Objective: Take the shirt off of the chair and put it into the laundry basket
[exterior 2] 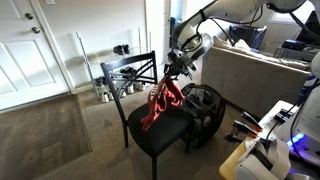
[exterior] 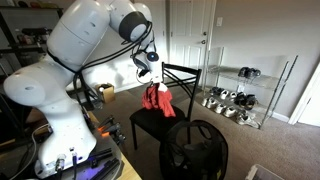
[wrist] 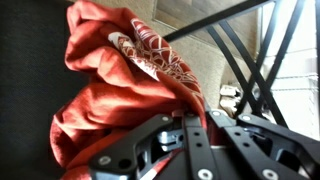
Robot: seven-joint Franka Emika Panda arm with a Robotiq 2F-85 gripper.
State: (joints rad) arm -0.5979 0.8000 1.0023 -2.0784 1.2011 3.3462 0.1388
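Exterior view: gripper (exterior: 150, 74) clamped on red shirt (exterior: 157, 100), which hangs over the black chair (exterior: 140, 124) seat. Laundry basket (exterior: 195, 150) stands just beside the seat edge.
Exterior view: shirt (exterior 2: 160, 100) hem near the seat; open air above the basket (exterior 2: 205, 108).
Wrist view: fingers (wrist: 165, 135) closed into cloth.

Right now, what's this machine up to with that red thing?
The robot arm's tool pinches a red shirt and holds it up over the black chair. The cloth hangs toward the seat; whether it touches is unclear. The black laundry basket stands beside the chair, and the shirt is not in it yet.
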